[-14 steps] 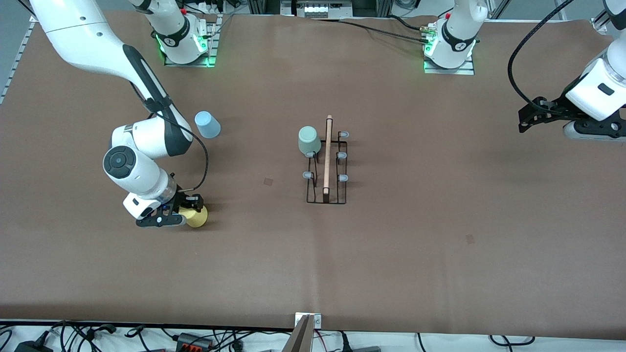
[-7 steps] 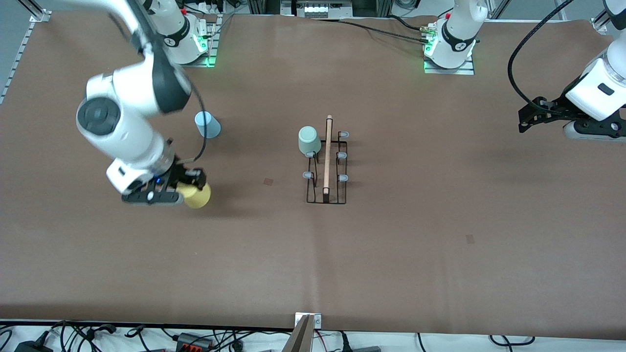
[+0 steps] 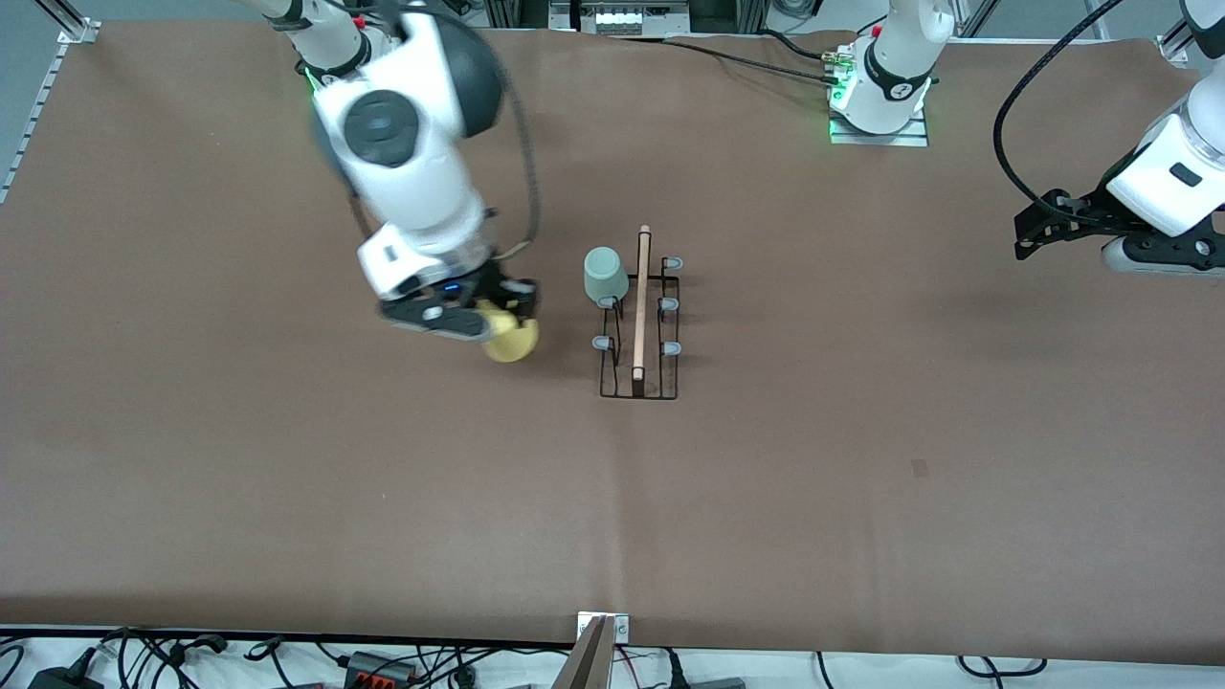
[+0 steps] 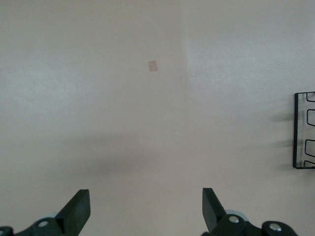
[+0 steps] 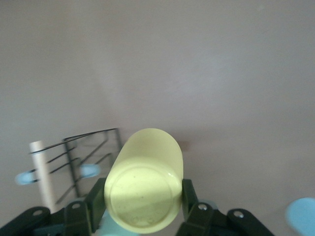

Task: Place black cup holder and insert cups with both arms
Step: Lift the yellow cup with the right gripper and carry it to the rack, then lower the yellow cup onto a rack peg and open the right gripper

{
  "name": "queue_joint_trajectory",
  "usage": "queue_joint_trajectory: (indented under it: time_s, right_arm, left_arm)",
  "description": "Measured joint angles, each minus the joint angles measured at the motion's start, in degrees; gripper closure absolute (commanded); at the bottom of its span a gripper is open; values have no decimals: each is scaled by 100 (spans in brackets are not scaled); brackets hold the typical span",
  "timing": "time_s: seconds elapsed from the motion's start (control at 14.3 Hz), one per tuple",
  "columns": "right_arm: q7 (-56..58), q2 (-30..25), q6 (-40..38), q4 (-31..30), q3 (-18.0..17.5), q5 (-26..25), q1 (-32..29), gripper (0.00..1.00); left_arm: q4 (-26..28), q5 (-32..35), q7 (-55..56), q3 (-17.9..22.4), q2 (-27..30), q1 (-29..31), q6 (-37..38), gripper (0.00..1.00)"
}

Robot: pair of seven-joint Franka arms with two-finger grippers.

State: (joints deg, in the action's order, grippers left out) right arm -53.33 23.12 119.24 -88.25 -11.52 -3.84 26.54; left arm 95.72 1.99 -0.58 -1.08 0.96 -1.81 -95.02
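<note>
Two cups matter right now, third not visible in the front view. Front view: right gripper (image 3: 498, 321) is clamped on the yellow cup (image 3: 512, 340), up in the air over bare table (image 3: 287, 498) just beside the black cup holder (image 3: 639, 325), on its right-arm side. Holder stands mid-table, wooden handle (image 3: 642, 299) running near-to-far. Grey-green cup (image 3: 605, 275) already sits on a peg at the holder's farther end, right-arm side; the next peg (image 3: 603, 342) nearer the camera on that side is free. Left gripper (image 3: 1029, 234) waits toward the left arm's end of the table, over bare surface. Left wrist view: jaws wide apart, nothing between them, left gripper (image 4: 146, 209) over empty table, holder edge (image 4: 302, 130) at frame border. Right wrist view: fingers (image 5: 96, 204) pinch the yellow cup (image 5: 145, 189) by its sides, base facing the camera, holder (image 5: 81, 157) and a blue shape (image 5: 302, 219) at the corner, possibly the blue cup. Risks, my read: cup mouth misses the peg tip and knocks the light wire rack sideways; the carried cup clips the grey-green one; side pinch on a smooth taper could slip.
</note>
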Motion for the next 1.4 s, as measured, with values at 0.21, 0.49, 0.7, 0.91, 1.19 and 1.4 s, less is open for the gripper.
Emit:
queue_joint_trajectory:
  time_s: [0.21, 0.49, 0.7, 0.91, 1.19, 1.4]
  right_arm:
    - [-321, 365, 186, 280, 10, -83, 352, 90]
    - [-326, 664, 303, 529, 24, -172, 462, 90]
    - [-327, 868, 580, 543, 30, -237, 554, 89]
    - [-377, 1041, 710, 555, 32, -351, 635, 84]
    - [-417, 1197, 838, 569, 36, -479, 652, 0]
    - [-416, 1238, 861, 574, 44, -496, 653, 0]
  left_arm:
    - [0, 0, 0, -1, 0, 0, 0, 0]
    - [0, 0, 0, -1, 0, 0, 0, 0]
    - [0, 0, 0, -1, 0, 0, 0, 0]
    - [0, 0, 0, -1, 0, 0, 0, 0]
    - [0, 0, 0, -1, 0, 0, 0, 0]
    - [0, 0, 0, -1, 0, 0, 0, 0]
